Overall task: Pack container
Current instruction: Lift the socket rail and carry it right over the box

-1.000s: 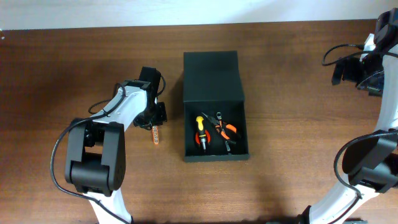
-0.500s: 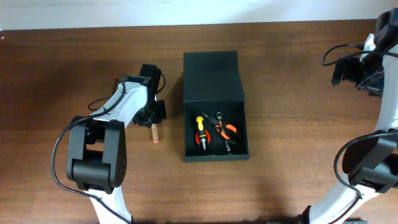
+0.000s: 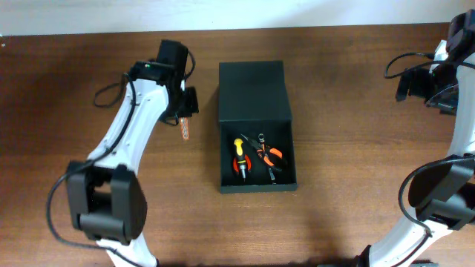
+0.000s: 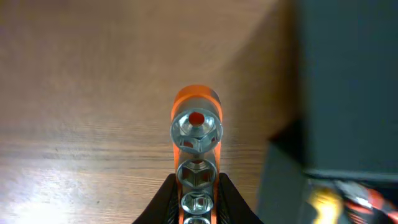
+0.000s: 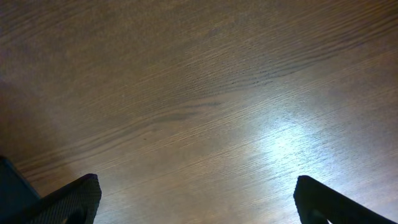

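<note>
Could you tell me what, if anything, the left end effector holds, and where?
The left end effector pinches an orange socket rail near one end.

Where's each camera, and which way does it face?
Overhead: above the wooden table, facing straight down at the matte black cardboard box; both arms show.
Left wrist: behind left hand, facing down along its orange rail of steel sockets; fingertips show.
Right wrist: facing bare table; open fingers show.
Shared: overhead and left wrist show rail, box.

Counting one black box [image 3: 252, 89], one orange socket rail [image 4: 196, 99] showing at least three sockets [image 4: 196, 127], one yellow-and-orange screwdriver [image 3: 239, 150], one pair of orange-handled pliers [image 3: 272, 156].
</note>
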You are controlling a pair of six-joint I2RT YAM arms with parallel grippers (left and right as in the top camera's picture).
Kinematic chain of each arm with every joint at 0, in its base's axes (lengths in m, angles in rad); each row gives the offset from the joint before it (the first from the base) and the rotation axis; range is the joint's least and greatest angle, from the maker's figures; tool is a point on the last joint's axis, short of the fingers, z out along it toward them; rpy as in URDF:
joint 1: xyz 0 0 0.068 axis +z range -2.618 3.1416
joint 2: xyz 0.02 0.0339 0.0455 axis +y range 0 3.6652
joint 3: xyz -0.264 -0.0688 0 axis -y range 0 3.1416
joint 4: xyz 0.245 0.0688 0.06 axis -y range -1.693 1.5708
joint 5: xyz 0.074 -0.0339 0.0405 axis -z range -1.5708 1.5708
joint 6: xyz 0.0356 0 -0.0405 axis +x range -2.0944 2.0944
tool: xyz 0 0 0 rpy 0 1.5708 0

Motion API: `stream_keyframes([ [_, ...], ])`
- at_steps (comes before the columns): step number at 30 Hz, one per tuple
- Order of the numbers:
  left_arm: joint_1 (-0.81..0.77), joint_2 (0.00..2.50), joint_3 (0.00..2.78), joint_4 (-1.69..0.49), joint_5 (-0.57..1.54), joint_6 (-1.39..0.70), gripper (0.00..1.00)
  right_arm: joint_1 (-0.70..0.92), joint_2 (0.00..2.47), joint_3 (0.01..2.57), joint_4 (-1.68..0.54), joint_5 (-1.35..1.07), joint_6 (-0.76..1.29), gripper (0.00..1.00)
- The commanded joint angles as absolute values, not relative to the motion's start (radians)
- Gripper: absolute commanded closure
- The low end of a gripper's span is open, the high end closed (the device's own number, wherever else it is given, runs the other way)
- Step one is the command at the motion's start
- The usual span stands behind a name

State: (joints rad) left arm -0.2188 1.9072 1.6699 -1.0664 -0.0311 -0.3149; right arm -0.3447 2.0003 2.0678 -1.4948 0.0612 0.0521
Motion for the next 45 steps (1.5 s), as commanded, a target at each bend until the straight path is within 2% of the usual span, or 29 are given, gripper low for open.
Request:
stream_keyframes([
  [1, -0.29, 1.807, 1.723, -1.069, -0.005, -0.274, 0.86, -0.348, 1.993, 2.064, -1.495, 0.056, 0.061, 0.01],
  [10, -0.542, 1.763, 1.747, -1.014, -0.003, -0.267, 0.86, -0.348, 1.993, 2.064, -1.495, 0.056, 0.061, 0.01],
  [17, -0.653, 1.763, 1.747, -0.934, -0.003, -0.229, 0.86, -0.348, 1.993, 2.064, -1.495, 0.056, 0.061, 0.01],
  [30, -0.685, 1.889, 1.745, -0.898, -0.003, -0.229, 0.86, -0.348, 1.993, 2.064, -1.495, 0.056, 0.061, 0.01],
  [40, -0.685, 1.964, 1.745, -1.009, 0.05, -0.228, 0.86, -0.348, 1.993, 2.064, -1.495, 0.056, 0.061, 0.01],
  [45, -0.685, 1.966, 1.745, -1.033, 0.117, -0.102, 0.86, -0.348, 1.993, 2.064, -1.495, 0.056, 0.061, 0.01],
])
